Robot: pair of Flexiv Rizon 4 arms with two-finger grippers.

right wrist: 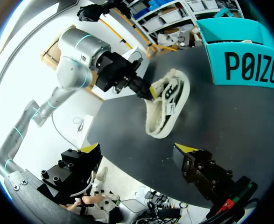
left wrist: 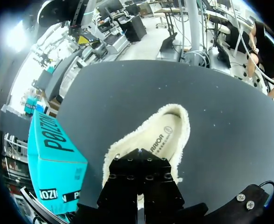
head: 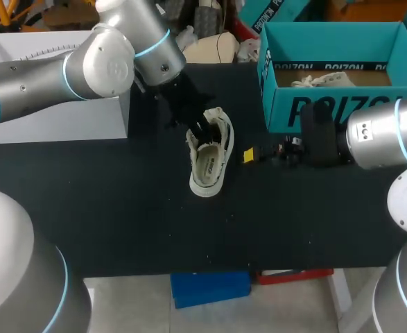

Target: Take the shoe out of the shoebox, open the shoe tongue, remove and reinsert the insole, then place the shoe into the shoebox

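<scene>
Shoe lies on the black table, outside the teal shoebox. The left claw is pinched narrow on its near rim (tips hidden from its own camera). The right claw hangs spread wide, with the shoe ahead of it and well apart.

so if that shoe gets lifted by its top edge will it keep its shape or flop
Probably light: the shoe is a low, fabric-looking sneaker. Its fuzzy, frayed upper edge looks soft, so lifted there it would likely bend and hang toe-down. Pushed on the table, its long low shape should slide or pivot, not roll.
</scene>
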